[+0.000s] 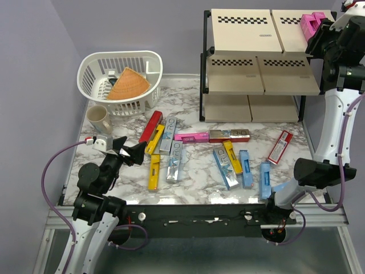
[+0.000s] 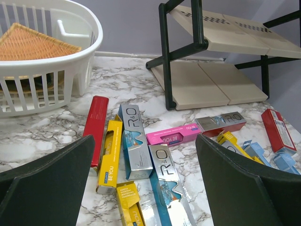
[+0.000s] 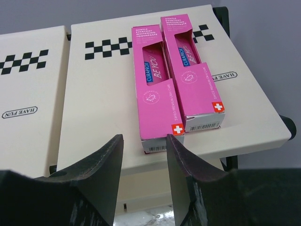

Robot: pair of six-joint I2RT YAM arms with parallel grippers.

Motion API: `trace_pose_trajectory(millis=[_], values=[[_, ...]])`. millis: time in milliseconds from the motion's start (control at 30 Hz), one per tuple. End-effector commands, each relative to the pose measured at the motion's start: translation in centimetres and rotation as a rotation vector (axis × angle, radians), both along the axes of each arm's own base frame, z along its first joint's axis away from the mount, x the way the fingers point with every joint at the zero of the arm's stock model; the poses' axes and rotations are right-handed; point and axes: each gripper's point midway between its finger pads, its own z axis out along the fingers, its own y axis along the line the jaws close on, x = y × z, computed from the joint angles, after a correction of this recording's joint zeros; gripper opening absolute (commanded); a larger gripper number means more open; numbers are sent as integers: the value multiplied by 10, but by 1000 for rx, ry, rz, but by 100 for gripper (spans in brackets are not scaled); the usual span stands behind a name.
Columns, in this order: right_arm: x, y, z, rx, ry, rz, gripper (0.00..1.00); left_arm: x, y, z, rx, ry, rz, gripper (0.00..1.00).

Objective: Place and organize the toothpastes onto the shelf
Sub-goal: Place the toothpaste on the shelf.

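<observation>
My right gripper [image 3: 144, 150] hung half-open, empty, before two pink cartons [image 3: 171, 80] atop the shelf [image 3: 99, 108]; left gripper [image 2: 143, 150] gaped empty. Loose toothpastes [image 1: 174, 154] lay before the shelf (light, stiff card, I judged: pinch long sides midway).

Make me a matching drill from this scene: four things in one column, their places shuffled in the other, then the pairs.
1. pair of pink cartons
2. woven cone
3. mug
4. red carton farthest right

A. inside the white basket
B. on the table, in front of the shelf
C. on the shelf's top tier
D. on the table beside the basket

Pairs: 1-C, 2-A, 3-D, 4-B
</observation>
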Motion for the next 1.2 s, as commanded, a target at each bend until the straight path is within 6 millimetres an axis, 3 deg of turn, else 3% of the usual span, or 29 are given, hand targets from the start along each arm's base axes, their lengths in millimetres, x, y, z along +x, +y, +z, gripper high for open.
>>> trace_pose_trajectory(millis=[0, 467, 667, 700, 867, 900, 933, 967, 1000, 1067, 1100, 1133, 1167], values=[[4, -3, 2, 6, -8, 1, 50, -3, -5, 9, 0, -25, -29, 99], [12, -4, 4, -10, -19, 12, 50, -3, -4, 9, 3, -28, -27, 99], [-1, 14, 17, -9, -56, 97, 52, -3, -4, 10, 1, -30, -29, 99], [-13, 24, 29, -14, -85, 141, 53, -3, -4, 10, 0, -33, -29, 99], [-46, 67, 39, -8, -136, 336, 62, -6, -4, 13, -5, -46, -30, 99], [-46, 80, 21, 20, -100, 398, 64, -6, -4, 14, -4, -49, -33, 99], [-63, 91, 29, 19, -125, 429, 66, -7, -4, 15, -6, -55, -35, 99], [-67, 107, 23, 32, -123, 478, 70, -8, -4, 15, -7, -56, -36, 99], [-69, 119, 1, 53, -81, 514, 71, -8, -4, 16, -9, -61, -36, 99], [-90, 157, -7, 44, -91, 615, 77, -10, -4, 17, -12, -68, -41, 99], [-95, 166, -16, 48, -82, 640, 78, -11, -4, 19, -15, -73, -41, 99], [-97, 185, -53, 74, -8, 698, 79, -11, -4, 19, -14, -75, -41, 99], [-113, 207, -55, 74, -24, 769, 81, -12, -4, 20, -15, -79, -39, 99]])
